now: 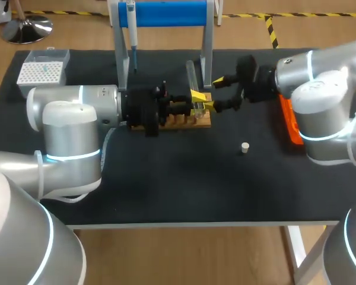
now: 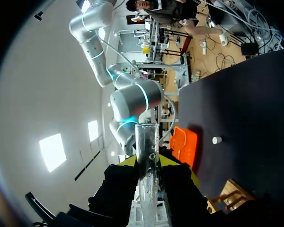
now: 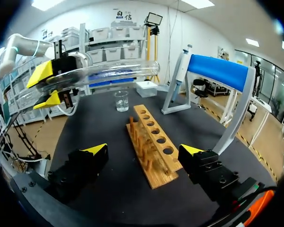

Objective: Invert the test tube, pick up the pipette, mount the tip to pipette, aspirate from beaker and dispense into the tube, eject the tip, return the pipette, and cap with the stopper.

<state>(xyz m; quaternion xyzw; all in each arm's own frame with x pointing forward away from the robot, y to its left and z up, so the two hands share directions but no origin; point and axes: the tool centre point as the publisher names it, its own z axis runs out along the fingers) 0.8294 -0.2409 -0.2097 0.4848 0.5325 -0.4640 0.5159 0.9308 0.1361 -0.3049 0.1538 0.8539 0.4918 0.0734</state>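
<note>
1. The black table [image 1: 166, 184] is carrying a grey metal stand with a blue top bar [image 1: 166, 13], where the white-and-blue pipette [image 1: 132, 29] is hanging.
2. The left tool [image 1: 199, 102] is clenching the clear glass test tube [image 3: 109, 72] near 1 end, holding it roughly level above the light wooden rack with a row of holes [image 3: 154, 142].
3. The right tool [image 3: 143, 150] is standing released, its 2 fingers spread wide, facing the rack, near the left tool.
4. The white box of pipette tips [image 1: 43, 71] is sitting at the table's far left corner.
5. The small clear glass beaker [image 3: 121, 100] is standing to the left of the rack.
6. The small white stopper [image 1: 244, 147] is sitting alone, apart from the rack.
</note>
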